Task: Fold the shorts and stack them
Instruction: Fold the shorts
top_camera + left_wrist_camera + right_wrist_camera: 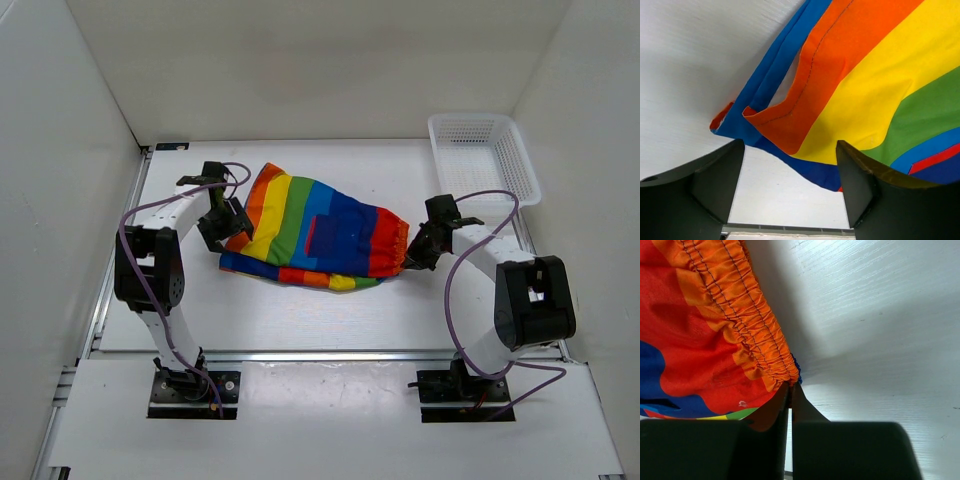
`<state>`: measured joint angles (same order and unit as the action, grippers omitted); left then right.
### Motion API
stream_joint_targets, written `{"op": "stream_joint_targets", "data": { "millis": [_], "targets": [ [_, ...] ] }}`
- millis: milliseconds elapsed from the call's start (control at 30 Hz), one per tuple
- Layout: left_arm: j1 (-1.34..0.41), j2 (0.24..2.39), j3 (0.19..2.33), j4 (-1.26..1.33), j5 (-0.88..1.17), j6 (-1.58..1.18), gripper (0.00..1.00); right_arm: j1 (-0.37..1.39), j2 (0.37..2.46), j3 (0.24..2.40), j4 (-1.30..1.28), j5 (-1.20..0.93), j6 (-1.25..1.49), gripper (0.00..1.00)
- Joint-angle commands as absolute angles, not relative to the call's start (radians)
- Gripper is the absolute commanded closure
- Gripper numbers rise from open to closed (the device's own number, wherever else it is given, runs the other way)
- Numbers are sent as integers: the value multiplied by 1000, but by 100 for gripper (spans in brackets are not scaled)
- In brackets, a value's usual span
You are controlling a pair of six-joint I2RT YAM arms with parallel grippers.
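Note:
The rainbow-striped shorts (pixel 320 235) lie spread on the white table, leg hems to the left and the gathered orange waistband (pixel 745 315) to the right. A dark blue pocket (pixel 335 235) faces up. My left gripper (pixel 228 222) hovers at the left leg hem and is open. In the left wrist view its fingers (pixel 789 150) stand wide apart just short of the orange and blue hem (pixel 790 120), with the shorts' corner showing between them. My right gripper (pixel 412 255) sits at the near end of the waistband. Its tips (pixel 791 386) are pressed together on the waistband's corner.
A white mesh basket (pixel 485 155) stands at the back right corner. White walls enclose the table on three sides. A metal rail (pixel 320 355) runs along the near edge, in front of the arm bases.

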<state>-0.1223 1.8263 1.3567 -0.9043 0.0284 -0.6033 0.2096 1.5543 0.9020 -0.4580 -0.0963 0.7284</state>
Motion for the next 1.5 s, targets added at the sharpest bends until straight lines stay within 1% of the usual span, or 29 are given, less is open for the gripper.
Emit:
{"op": "stream_joint_targets", "data": {
  "millis": [0, 100, 167, 233, 267, 300, 367, 400, 433, 500, 533, 600, 633, 667, 700, 767, 867, 900, 933, 1033, 1200, 1333, 1367, 1467],
  "targets": [
    [-126, 1835, 1356, -888, -15, -601, 20, 210, 1520, 920, -460, -86, 710, 100],
    [-126, 1870, 1387, -888, -15, -601, 32, 210, 1520, 920, -460, -86, 710, 100],
    [-137, 1890, 1407, -888, -6, -601, 33, 210, 1520, 920, -460, -77, 701, 100],
    [-137, 1902, 1420, -888, 8, -601, 38, 210, 1520, 920, -460, -77, 701, 100],
    [-137, 1902, 1420, -888, 8, -601, 47, 210, 1520, 920, -460, -77, 701, 100],
    [-137, 1902, 1420, -888, 8, -601, 53, 210, 1520, 920, -460, -77, 692, 100],
    [-137, 1891, 1430, -888, 8, -601, 69, 210, 1520, 920, -460, -77, 692, 100],
    [-137, 1881, 1430, -888, 8, -601, 79, 210, 1520, 920, -460, -68, 692, 100],
    [-137, 1881, 1430, -899, 8, -601, 83, 210, 1520, 920, -460, -67, 692, 100],
    [-137, 1867, 1442, -914, -3, -601, 85, 210, 1520, 931, -469, -58, 681, 100],
    [-137, 1850, 1442, -923, -3, -601, 88, 210, 1520, 931, -480, -48, 681, 100],
    [-137, 1841, 1453, -933, -3, -601, 88, 210, 1511, 942, -480, -38, 681, 100],
    [-137, 1826, 1453, -933, -3, -601, 86, 210, 1502, 942, -480, -38, 670, 100],
    [-137, 1825, 1463, -942, 6, -601, 73, 210, 1493, 942, -489, -38, 670, 100],
    [-137, 1816, 1473, -942, 6, -601, 68, 210, 1493, 942, -489, -38, 660, 100],
    [-137, 1816, 1473, -942, 6, -592, 65, 210, 1493, 951, -489, -38, 660, 100],
    [-137, 1816, 1473, -942, 6, -592, 65, 210, 1483, 951, -498, -38, 660, 100],
    [-137, 1816, 1473, -942, 6, -592, 66, 210, 1483, 951, -499, -38, 660, 100],
    [-137, 1816, 1464, -942, 6, -592, 74, 210, 1483, 951, -499, -38, 660, 100],
    [-137, 1816, 1463, -942, 6, -601, 90, 210, 1483, 942, -499, -38, 660, 100],
    [-137, 1792, 1473, -963, -3, -601, 90, 210, 1464, 942, -499, -38, 660, 100],
    [-126, 1718, 1555, -1015, -15, -601, 90, 210, 1445, 994, -555, -38, 640, 100],
    [-114, 1704, 1569, -1047, -15, -601, 90, 210, 1413, 994, -555, -38, 640, 100],
    [-104, 1619, 1553, -1069, -15, -601, 90, 210, 1379, 1014, -580, -51, 629, 100]
  ]
}}
